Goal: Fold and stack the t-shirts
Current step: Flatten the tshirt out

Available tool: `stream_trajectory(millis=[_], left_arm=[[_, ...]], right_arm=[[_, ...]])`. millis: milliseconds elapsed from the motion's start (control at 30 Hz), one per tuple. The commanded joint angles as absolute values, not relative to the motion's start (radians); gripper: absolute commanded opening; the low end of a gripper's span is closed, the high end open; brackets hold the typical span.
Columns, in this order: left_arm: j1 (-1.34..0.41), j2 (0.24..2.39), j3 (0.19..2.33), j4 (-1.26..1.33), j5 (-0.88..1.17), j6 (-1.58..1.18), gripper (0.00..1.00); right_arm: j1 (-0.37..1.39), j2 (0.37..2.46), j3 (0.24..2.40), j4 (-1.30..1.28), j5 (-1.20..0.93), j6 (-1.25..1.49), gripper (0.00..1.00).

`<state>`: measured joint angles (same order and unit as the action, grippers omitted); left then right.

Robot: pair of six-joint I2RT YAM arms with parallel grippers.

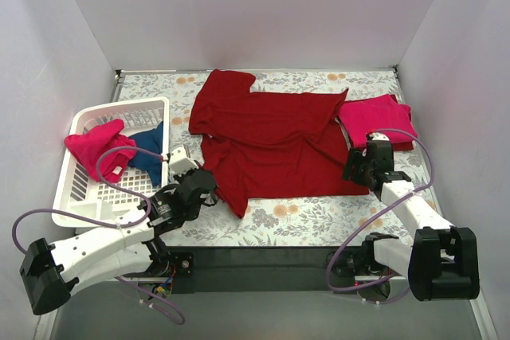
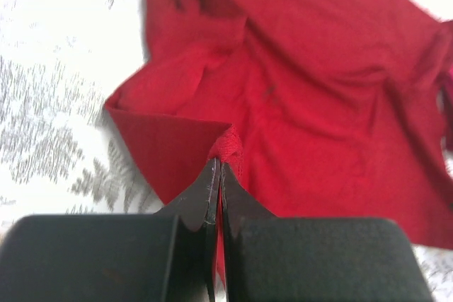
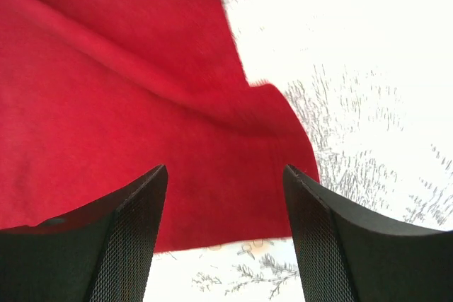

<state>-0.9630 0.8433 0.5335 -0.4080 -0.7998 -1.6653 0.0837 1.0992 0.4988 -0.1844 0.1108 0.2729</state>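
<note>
A large dark red t-shirt (image 1: 271,137) lies spread and rumpled across the middle of the table. My left gripper (image 1: 205,183) is shut on its near left hem; in the left wrist view (image 2: 219,164) a pinch of red cloth bunches at the closed tips. My right gripper (image 1: 357,171) is open over the shirt's near right corner (image 3: 269,175), nothing between its fingers. A folded pinkish-red t-shirt (image 1: 376,117) lies at the far right. In the white basket (image 1: 84,181) sit another pinkish-red t-shirt (image 1: 100,147) and a navy blue one (image 1: 150,145).
The floral tablecloth (image 1: 303,216) covers the table. White walls enclose the left, back and right sides. The basket stands along the left edge. Purple cables loop from both arms.
</note>
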Motion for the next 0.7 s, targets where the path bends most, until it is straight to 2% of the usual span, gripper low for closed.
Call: stream_trajectory(millis=[0, 133, 400, 667], left_arm=[[-0.92, 0.813, 0.514, -0.278, -0.787, -1.511, 0.0], [-0.884, 0.795, 0.489, -0.245, -0.738, -1.463, 0.0], [-0.859, 0.778, 0.459, -0.186, -0.7, -1.387, 0.0], [-0.841, 0.746, 0.428, -0.14, -0.649, -1.348, 0.0]], right_arm=[[0.055, 1.086, 0.483, -0.219, 0.089, 0.351, 0.61], [0.04, 1.088, 0.486, -0.282, 0.092, 0.37, 0.61], [0.038, 0.983, 0.495, -0.388, 0.235, 0.388, 0.62], [0.029, 1.032, 0.492, -0.397, 0.279, 0.405, 0.65]])
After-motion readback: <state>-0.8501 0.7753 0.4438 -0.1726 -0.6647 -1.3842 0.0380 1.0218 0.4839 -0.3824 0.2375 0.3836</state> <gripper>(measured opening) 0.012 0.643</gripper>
